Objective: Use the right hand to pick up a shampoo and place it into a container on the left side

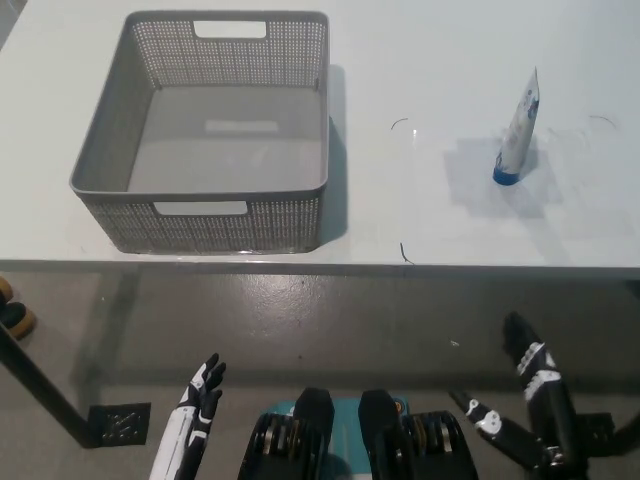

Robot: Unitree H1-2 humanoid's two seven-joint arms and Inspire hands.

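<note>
A white squeeze tube of shampoo with a blue cap (517, 135) stands cap-down on the smooth white tabletop (450, 60), its flat crimped end pointing up, well ahead of the black right hand (530, 385). That hand is held in front of the table's near edge, fingers spread apart and grasping nothing. Far to its left and ahead of it sits a grey rectangular plastic basket (215, 215) with perforated mesh walls, cut-out handles and a plain solid floor, empty inside. The white left hand (200, 395) rests low, fingers loosely extended and empty, nearer than the basket. Beneath the table lies a dull grey floor (300, 310), crossed by a dark table leg (40, 390).
</note>
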